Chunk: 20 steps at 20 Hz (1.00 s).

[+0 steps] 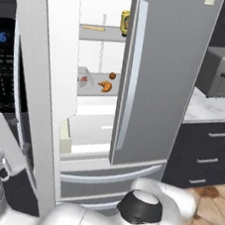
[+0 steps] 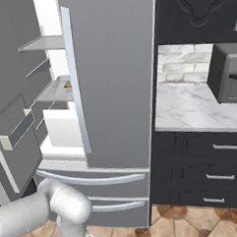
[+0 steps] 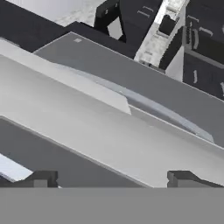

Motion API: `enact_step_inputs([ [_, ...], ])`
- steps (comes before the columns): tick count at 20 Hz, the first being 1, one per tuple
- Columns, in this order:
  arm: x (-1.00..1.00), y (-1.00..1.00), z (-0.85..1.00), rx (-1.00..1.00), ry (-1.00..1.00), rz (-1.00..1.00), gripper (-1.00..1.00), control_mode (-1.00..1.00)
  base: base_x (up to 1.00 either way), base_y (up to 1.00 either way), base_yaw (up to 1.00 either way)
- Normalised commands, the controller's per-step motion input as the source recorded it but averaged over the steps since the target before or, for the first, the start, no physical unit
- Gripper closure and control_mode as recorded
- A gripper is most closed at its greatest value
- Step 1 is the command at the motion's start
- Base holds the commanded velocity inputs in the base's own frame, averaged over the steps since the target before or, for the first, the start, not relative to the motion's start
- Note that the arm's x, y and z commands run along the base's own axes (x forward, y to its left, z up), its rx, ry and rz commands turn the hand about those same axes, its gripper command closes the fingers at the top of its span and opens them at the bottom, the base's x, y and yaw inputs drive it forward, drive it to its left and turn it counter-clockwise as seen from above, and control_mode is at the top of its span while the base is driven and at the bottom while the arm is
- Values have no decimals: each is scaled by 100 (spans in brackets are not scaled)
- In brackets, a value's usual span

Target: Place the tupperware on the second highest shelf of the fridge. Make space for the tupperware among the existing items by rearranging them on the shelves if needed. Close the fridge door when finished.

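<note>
From my station I saw one fridge (image 1: 165,66) with its left door (image 1: 39,75) swung wide and its right door (image 1: 163,81) shut, and I counted two wide drawers (image 1: 111,177) under the doors. Inside the white cavity I made out two shelves carrying things: an upper shelf (image 1: 101,33) and the next shelf (image 1: 95,88) below it. On the upper one lay one thin yellow stick (image 1: 93,28) and, at the right against the closed door's edge, one yellow bottle (image 1: 124,22) with a dark label I could not read. On the shelf below sat one pale translucent box, the tupperware (image 1: 83,78), at the left with something red showing through its side; to its right were one orange croissant (image 1: 105,86) and one small brown round thing (image 1: 112,75) behind it, each apart from the box.

The black oven (image 1: 1,66) left of the fridge showed blue digits (image 1: 0,37) that looked like "36". On the marble counter (image 1: 210,109) at the right stood one grey toaster oven (image 1: 224,72), and I counted three dark drawers (image 1: 209,151) beneath it.

In the hand view the gripper (image 3: 112,178) was fully spread, its two dark fingertips (image 3: 41,177) far apart with nothing between them, facing grey fridge panels.
</note>
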Motion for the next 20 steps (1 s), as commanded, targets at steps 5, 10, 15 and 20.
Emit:
enact_step_inputs([
  [5,43,-17,0,-4,0,-41,-100,-100,0,0,0],
  [10,38,-66,0,-1,0,-36,-100,-100,0,0,0],
  [15,68,-100,0,0,0,-31,-100,-100,0,0,0],
  [20,94,-100,0,0,-1,-16,-100,-100,0,0,0],
])
